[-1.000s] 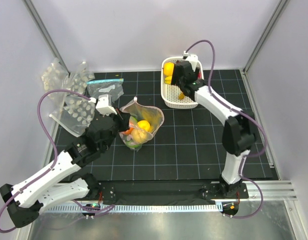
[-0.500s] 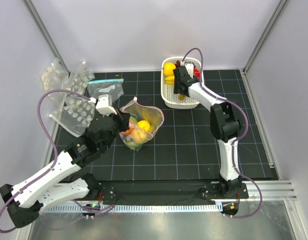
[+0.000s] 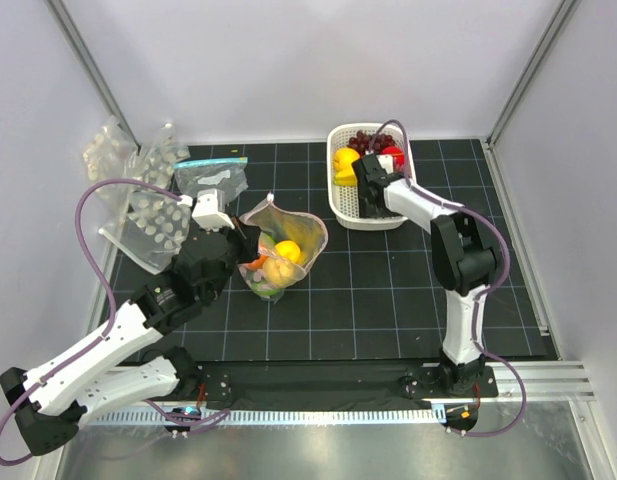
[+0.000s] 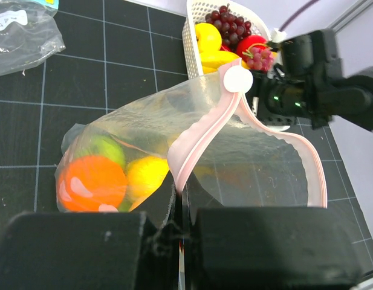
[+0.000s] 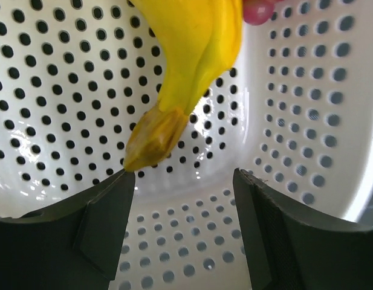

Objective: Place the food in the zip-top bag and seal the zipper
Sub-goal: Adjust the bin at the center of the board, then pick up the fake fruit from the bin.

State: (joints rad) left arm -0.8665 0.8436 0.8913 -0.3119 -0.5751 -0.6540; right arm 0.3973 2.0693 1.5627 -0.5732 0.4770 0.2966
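Mo: Since last frame, right arm [image 3: 458, 255] has folded down. Right hand [image 3: 368, 195] now sits low in the basket [image 3: 333, 195] at the far right of the tabletop [image 3: 388, 295]. Grapes [image 3: 366, 142] are uncovered.
Jen: Grip?
Mo: Fingers spread, nothing held. Banana [image 5: 198, 48] tip is just above one finger.
Jen: Bag?
Mo: The zip-top bag [image 3: 310, 235] is unmoved mid-tabletop, mouth gaping, fruit [image 4: 92, 181] inside. Left hand [image 4: 179, 208] is clamped on the zipper [image 4: 201, 136]. Spare bags [image 3: 153, 215] far left, overlapping.
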